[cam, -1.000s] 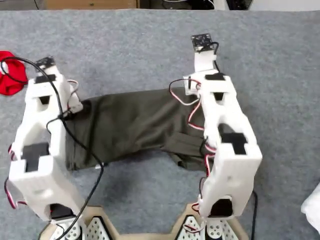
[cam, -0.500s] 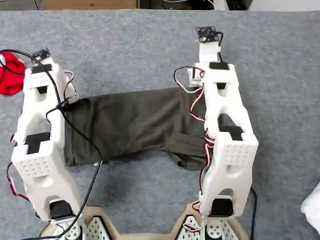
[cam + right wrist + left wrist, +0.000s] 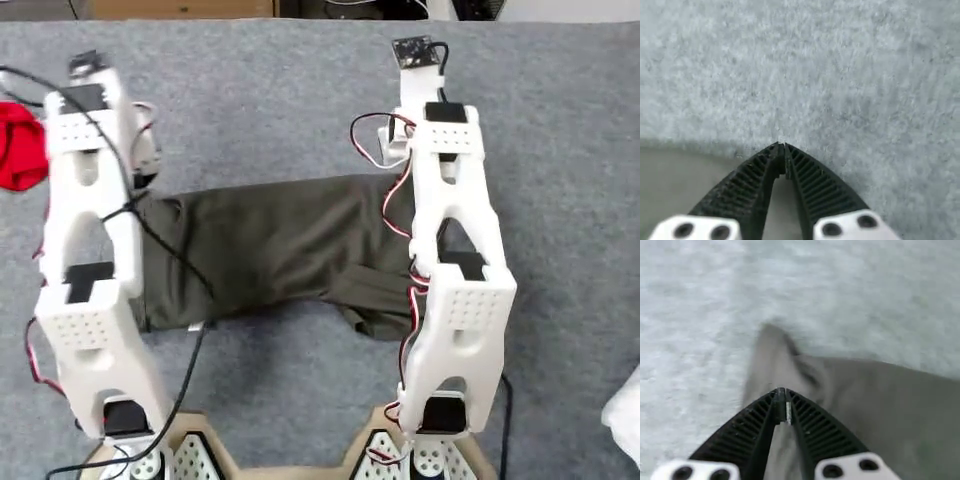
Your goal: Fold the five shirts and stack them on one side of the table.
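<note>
Apparently the work is at an early step of the fold: the dark olive shirt (image 3: pixel 270 240) lies spread along the middle of the grey table (image 3: pixel 300 90), one sleeve crumpled at its near edge, and it is not yet folded. The left gripper (image 3: pixel 782 405) is closed above a corner of this shirt, where the cloth rises into a small peak beyond the tips. The right gripper (image 3: pixel 782 159) is also closed, its tips just at the far edge of the shirt, but one cannot tell if cloth is really pinched there.

The next move probably calls for both arms to act together and carry the far edge evenly over the body of the shirt, so that no wrinkle forms and the sleeve goes inside.

Both arms are stretched forward, the left arm (image 3: pixel 90 200) over the shirt's left end and the right arm (image 3: pixel 450 220) over its right end. A red cloth (image 3: pixel 20 145), maybe another shirt, waits at the table's left edge.
</note>
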Controlling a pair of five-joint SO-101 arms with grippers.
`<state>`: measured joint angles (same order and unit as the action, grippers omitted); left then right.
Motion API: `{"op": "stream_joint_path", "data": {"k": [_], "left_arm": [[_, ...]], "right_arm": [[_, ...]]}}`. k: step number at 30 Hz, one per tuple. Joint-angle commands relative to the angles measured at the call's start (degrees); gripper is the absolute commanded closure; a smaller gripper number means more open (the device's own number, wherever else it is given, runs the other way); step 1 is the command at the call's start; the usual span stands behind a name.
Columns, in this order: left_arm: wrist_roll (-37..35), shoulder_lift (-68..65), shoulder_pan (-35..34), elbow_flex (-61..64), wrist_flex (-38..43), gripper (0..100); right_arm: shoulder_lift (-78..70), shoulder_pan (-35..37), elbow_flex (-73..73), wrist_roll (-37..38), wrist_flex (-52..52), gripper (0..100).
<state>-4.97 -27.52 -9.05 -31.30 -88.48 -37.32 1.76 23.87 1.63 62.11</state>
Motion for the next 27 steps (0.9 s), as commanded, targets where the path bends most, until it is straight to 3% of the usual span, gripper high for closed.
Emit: {"op": "stream_joint_path", "data": {"k": [1,8,17,27], "left_arm": [[0.53,-1.01,2.37,-1.14,3.34,98],[0.88,-12.09,-2.55,1.41,10.64,98],[0.97,-19.21,-8.18,-8.7,7.21,98],[3.34,-23.87,-8.0,-21.54,7.21,98]], "right_arm": [[-1.1,-0.66,1.1,0.62,0.44,99.3],[-8.22,-0.84,3.3,0.62,-0.44,99.3],[-10.51,-3.91,7.08,0.53,-0.53,99.3],[-10.42,-3.91,8.92,0.97,-0.26,99.3]]}}
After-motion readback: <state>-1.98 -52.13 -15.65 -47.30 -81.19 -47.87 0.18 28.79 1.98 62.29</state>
